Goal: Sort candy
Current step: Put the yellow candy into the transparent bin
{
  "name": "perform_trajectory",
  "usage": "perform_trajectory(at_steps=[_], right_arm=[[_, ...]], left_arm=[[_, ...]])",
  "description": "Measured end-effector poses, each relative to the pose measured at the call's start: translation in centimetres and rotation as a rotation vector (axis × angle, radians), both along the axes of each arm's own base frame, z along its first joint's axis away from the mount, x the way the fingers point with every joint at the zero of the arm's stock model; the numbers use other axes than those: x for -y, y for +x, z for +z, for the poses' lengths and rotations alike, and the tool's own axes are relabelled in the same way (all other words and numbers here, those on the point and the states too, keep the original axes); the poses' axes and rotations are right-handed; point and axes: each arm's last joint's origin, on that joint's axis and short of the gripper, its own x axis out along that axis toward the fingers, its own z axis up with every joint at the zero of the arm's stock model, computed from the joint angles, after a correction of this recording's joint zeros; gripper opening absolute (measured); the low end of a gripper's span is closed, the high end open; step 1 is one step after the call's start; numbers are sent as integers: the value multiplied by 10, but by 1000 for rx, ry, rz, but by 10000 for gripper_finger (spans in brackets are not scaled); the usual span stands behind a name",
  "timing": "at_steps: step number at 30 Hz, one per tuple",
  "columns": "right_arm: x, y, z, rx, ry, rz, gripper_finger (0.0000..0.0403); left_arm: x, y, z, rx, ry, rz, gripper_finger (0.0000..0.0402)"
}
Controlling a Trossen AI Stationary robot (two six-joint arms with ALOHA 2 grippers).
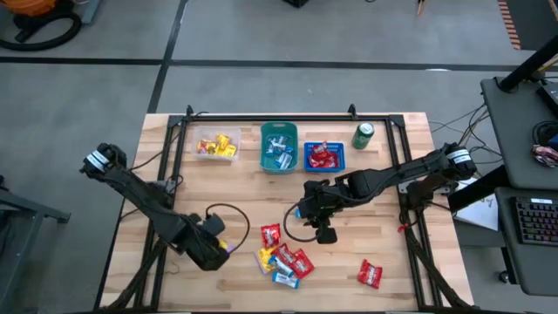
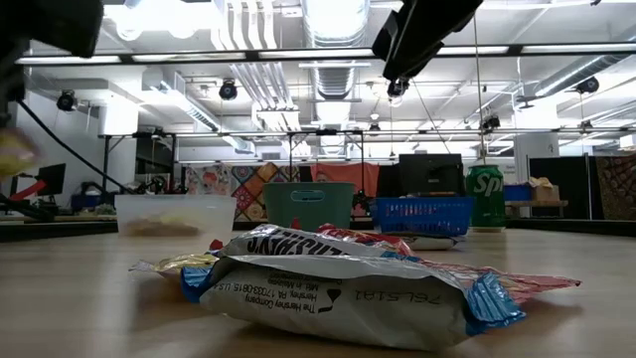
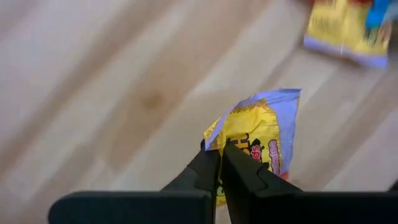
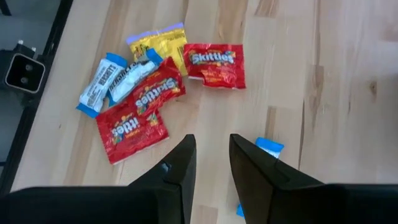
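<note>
Yellow candy pinched by the left gripper, clear bin far across the table

The yellow candy packet (image 3: 258, 140) hangs off the table, corner nipped between the left gripper's (image 1: 220, 247) pressed fingers; the clear yellow-candy bin (image 1: 217, 145) lies beyond; the right gripper (image 4: 211, 158), closing, hovers above a blue-white candy (image 4: 268, 147).

Bright overhead strip lights (image 2: 333, 20), ceiling glare; left wrist bg blurred; soft shadows
</note>
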Motion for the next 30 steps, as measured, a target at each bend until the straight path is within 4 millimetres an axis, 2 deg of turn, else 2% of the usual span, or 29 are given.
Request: perform_trajectory(at_steps=[5,11,15,20,25,30], right_arm=[[0,-4,-3,-46,-1,-8,91],[-1,-10,-6,-130,12,-56,84],[-5,-15,-8,-179,16,-70,78],[-13,-20,-10,-212,18,-68,73],[-21,-21,-10,-204,5,-59,74],[-24,-22,-10,-187,-44,-86,73]], left_arm=[[-25,5,12,63,116,12,0],[-72,19,27,106,266,-36,0],[-112,23,37,94,354,-68,0],[-166,19,50,57,468,-59,0],[-226,8,57,5,543,77,0],[-281,-7,52,-79,572,237,0]])
